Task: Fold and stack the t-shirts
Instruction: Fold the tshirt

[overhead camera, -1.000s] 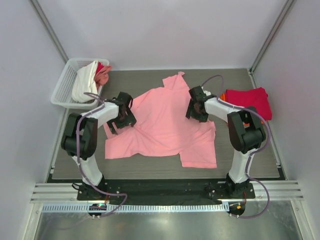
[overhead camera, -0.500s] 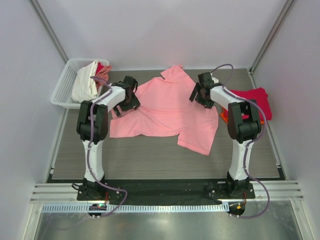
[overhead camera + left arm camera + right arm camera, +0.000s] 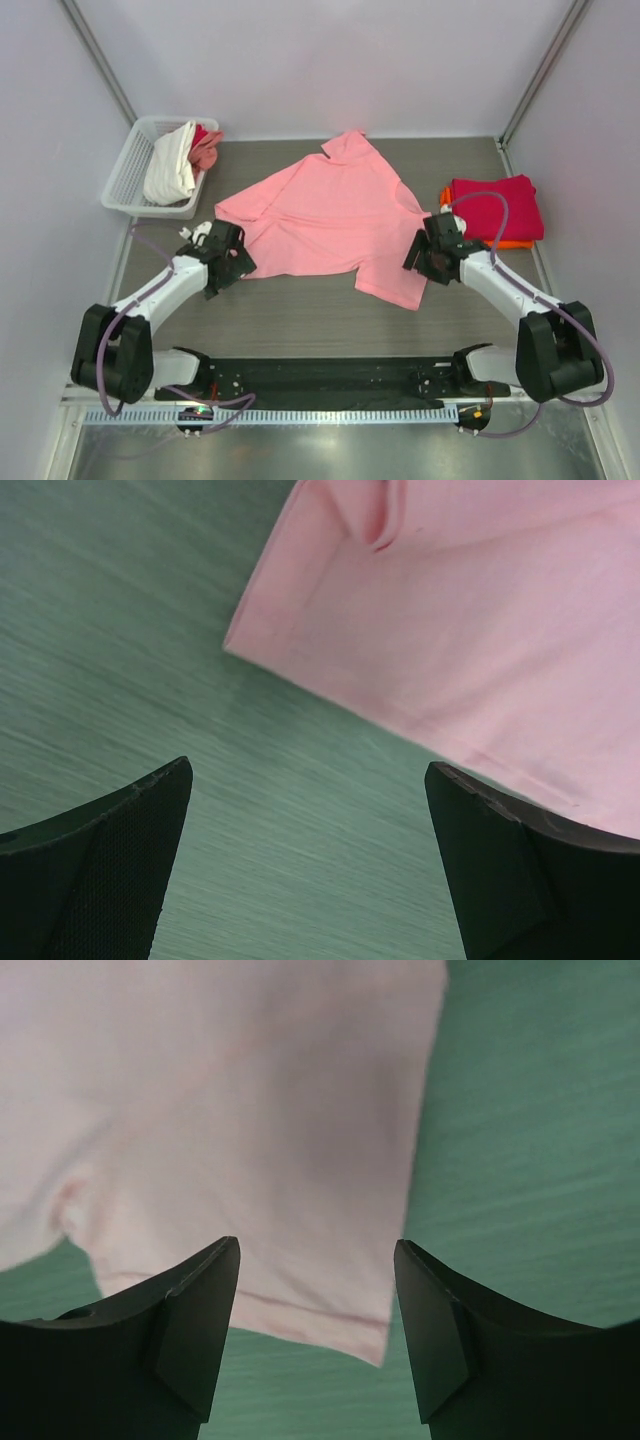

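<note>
A pink t-shirt (image 3: 325,215) lies spread on the table, collar toward the right. My left gripper (image 3: 232,267) is open and empty over bare table, just off the shirt's near left corner (image 3: 470,640). My right gripper (image 3: 421,262) is open and empty above the shirt's near right corner (image 3: 300,1190). A folded red t-shirt (image 3: 495,207) lies on an orange one (image 3: 448,232) at the right edge.
A white basket (image 3: 125,185) at the back left holds white and red clothes (image 3: 172,160). White walls close in the back and sides. The table's dark near edge (image 3: 330,375) runs between the arm bases.
Both grippers have let go of the pink shirt and drawn back toward me, to its near corners. The shirt now lies flatter and further back.
</note>
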Controlling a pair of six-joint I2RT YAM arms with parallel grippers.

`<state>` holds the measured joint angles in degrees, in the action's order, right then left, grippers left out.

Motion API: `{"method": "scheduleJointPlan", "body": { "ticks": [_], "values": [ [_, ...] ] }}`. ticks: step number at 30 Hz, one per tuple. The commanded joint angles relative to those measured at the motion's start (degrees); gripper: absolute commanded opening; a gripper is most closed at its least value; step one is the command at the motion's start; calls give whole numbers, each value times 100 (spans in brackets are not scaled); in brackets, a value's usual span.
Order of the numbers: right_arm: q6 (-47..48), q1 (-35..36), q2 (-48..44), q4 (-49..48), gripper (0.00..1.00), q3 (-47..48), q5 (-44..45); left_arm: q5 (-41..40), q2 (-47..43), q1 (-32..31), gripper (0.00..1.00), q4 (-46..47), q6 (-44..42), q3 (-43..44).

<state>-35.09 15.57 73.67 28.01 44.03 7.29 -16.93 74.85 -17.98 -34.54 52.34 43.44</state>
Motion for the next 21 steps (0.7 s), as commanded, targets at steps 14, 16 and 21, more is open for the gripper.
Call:
{"method": "scheduleJointPlan", "body": {
  "ticks": [14, 16, 21],
  "values": [
    [-841, 498, -617, 381, 61, -1230, -281, -390, -1183, 286, 99, 229, 681, -705],
    [-990, 613, -634, 389, 60, -1291, -255, -399, -1218, 339, 98, 203, 716, -723],
    [-1131, 745, -748, 415, 23, -1432, 8, -355, -1350, 348, 98, 290, 813, -959]
  ]
}}
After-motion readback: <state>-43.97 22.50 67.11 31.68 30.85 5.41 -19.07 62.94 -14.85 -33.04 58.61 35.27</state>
